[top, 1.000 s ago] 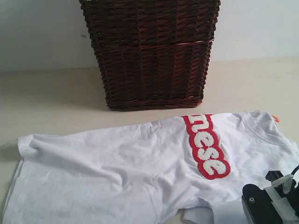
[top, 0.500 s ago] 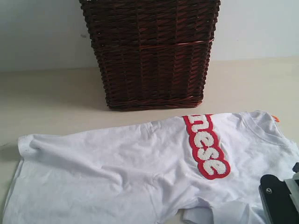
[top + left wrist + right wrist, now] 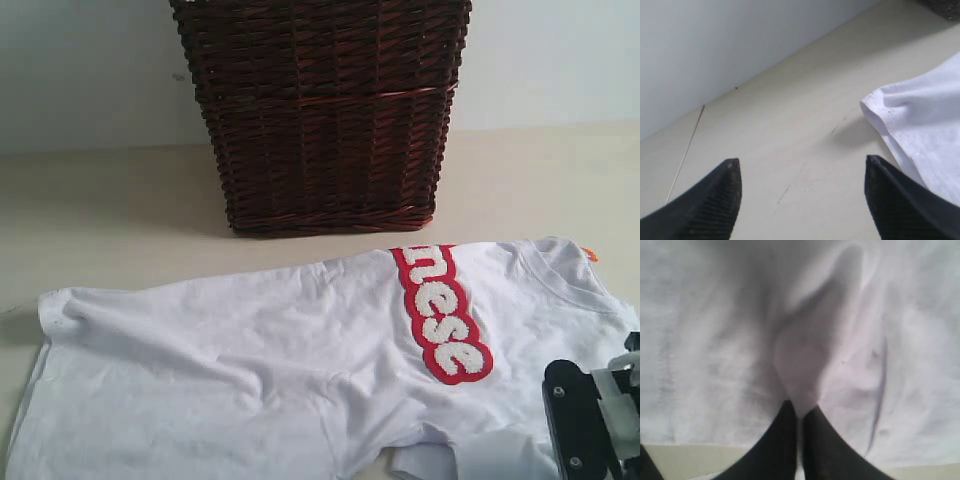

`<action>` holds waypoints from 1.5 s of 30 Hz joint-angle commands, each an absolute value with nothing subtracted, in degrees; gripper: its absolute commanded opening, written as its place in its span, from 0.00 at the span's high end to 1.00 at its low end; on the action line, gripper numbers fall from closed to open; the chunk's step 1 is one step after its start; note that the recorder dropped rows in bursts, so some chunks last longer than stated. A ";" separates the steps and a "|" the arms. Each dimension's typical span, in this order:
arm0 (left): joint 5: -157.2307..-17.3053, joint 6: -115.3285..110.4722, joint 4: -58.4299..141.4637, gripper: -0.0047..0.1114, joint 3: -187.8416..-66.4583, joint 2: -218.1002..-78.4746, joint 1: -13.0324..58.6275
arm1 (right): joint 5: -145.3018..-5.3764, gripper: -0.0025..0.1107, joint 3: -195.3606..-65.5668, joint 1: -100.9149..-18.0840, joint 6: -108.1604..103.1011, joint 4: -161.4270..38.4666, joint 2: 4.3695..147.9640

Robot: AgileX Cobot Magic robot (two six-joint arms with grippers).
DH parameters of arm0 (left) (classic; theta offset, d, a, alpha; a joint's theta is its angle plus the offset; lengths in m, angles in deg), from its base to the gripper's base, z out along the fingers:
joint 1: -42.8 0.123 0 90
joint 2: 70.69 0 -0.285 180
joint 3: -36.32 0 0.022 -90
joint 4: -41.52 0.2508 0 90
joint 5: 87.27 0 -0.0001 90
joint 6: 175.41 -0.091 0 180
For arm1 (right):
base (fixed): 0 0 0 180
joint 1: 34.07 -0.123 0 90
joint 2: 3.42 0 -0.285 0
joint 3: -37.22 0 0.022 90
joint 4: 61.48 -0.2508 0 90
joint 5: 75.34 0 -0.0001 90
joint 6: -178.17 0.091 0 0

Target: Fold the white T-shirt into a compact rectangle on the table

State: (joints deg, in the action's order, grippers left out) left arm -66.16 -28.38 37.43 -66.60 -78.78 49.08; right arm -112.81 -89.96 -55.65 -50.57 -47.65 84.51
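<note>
**White shirt spread before a wicker basket, one fold pinched**

The table (image 3: 110, 200) was a broad, pale cream surface, smooth and matte, with a few small dark specks and one thin line running across it towards the wall (image 3: 80, 70). That wall was plain grey-white and met the tabletop in a straight edge behind everything.

A dark brown wicker basket (image 3: 322, 120) stood upright at the back of the table, close to the wall. Its top ran out of the exterior view, so I could not tell what, if anything, was in it. Its base stood just beyond the shirt's upper edge, not touching it.

The white T-shirt (image 3: 250, 370) lay flat on the table in front of the basket, stretched sideways, the hem end to the left and the collar to the right. It was rumpled with shallow creases. The fuzzy white lettering (image 3: 442, 318), outlined in red, ran across its chest, and a small orange neck tag (image 3: 592, 255) peeped out by the collar.

The right gripper (image 3: 800, 415) was down on the shirt at its collar end, its dark fingers pressed together with a raised ridge of white cloth caught between them. The left gripper (image 3: 801, 170) hung over bare table near the hem corner, its jaws standing well apart and holding nothing.
</note>
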 commanded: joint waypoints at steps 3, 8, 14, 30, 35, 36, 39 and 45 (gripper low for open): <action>-66.33 -28.35 37.35 0.38 -66.46 -78.47 48.90 | -104.66 0.98 -89.96 -55.40 -50.13 -47.15 84.68; -66.33 -28.35 37.35 0.38 -66.46 -78.47 48.90 | -97.58 0.98 -89.96 -55.40 -45.87 -47.15 84.68; -66.33 -28.35 37.35 0.38 -66.46 -78.47 48.90 | -90.12 0.94 -89.96 -55.40 -42.39 -47.15 85.39; -66.33 -28.35 37.35 0.38 -66.46 -78.47 48.90 | -74.08 0.49 -89.96 -55.40 -35.99 -48.07 98.45; -66.33 -28.35 37.35 0.38 -66.46 -78.47 48.90 | -71.55 0.49 -89.96 -55.40 -29.93 -48.07 95.87; -66.33 -28.35 37.35 0.38 -66.46 -78.47 48.90 | -71.55 0.49 -89.96 -55.40 -27.48 -48.07 95.19; -66.33 -28.35 37.35 0.38 -66.46 -78.47 48.90 | -73.03 0.49 -89.96 -55.40 -21.02 -48.07 91.44; -66.33 -28.35 37.35 0.38 -66.46 -78.47 48.90 | -77.41 0.49 -89.96 -55.40 -19.22 -47.87 84.50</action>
